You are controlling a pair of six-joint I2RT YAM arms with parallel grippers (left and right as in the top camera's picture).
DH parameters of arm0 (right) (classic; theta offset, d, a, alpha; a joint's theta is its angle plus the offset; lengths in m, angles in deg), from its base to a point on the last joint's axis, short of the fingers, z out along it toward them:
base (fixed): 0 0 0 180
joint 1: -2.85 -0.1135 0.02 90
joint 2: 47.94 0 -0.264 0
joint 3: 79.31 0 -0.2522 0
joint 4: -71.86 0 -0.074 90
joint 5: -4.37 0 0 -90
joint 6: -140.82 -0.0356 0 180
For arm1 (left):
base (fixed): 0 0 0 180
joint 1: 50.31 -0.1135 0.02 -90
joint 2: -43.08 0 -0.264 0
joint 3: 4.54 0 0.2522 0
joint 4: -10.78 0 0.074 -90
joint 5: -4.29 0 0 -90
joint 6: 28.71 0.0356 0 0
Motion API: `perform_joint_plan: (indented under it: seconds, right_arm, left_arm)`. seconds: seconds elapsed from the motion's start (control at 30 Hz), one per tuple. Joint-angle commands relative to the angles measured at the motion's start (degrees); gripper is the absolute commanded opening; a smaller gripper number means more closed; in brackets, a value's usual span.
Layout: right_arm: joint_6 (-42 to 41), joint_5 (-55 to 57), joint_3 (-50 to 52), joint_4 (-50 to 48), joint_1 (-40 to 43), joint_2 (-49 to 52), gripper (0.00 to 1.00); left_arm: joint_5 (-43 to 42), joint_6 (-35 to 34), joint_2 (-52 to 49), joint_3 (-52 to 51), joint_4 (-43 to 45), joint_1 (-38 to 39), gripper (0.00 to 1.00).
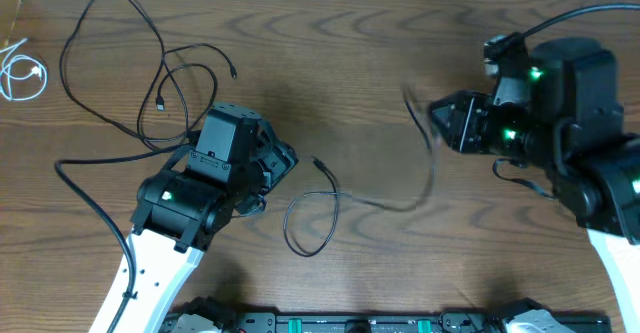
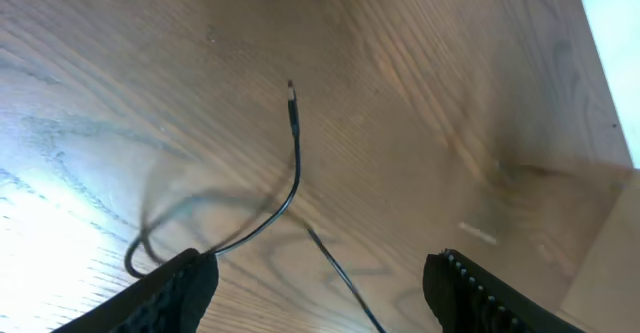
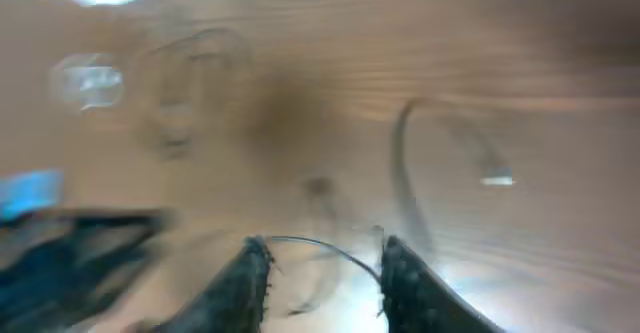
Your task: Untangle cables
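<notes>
One black cable (image 1: 310,223) lies in the middle of the table (image 1: 400,33), forming a small loop at lower centre with its plug end (image 1: 318,161) just above. Its far length rises in a blurred arc toward the right gripper (image 1: 440,118). In the right wrist view a thin strand of it (image 3: 320,245) crosses the gap between that gripper's parted fingers (image 3: 250,278), and no pinch shows through the blur. The left gripper (image 1: 280,163) sits just left of the plug with its jaws wide apart and holding nothing. The other black cable (image 1: 120,63) sprawls in loose loops at upper left. The white cable (image 1: 20,73) is coiled at the far left edge.
</notes>
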State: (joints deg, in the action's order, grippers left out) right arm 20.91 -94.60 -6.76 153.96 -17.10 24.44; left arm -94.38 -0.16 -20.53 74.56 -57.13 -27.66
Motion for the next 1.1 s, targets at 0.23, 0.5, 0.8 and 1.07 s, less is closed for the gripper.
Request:
perform_joint_plan:
  seconds: [0.23,0.5,0.8,1.07]
  right_arm:
    - [-0.28,17.92,-0.37,3.06,0.13,6.32,0.75]
    - [-0.26,13.81,-0.37,3.15,0.13,11.61,0.99]
    - [2.12,9.97,-0.37,6.03,0.13,12.39,0.99]
    - [6.62,1.44,-0.39,8.02,0.13,10.25,0.99]
  left_arm:
    - [-0.39,3.63,-4.42,0.7,-5.68,0.11,0.71]
    - [-5.51,10.32,-14.34,0.55,-4.81,5.55,0.72]
    - [-9.99,30.73,-24.37,0.57,4.76,9.05,0.71]
    - [-15.78,38.97,-26.77,0.57,10.91,9.2,0.71]
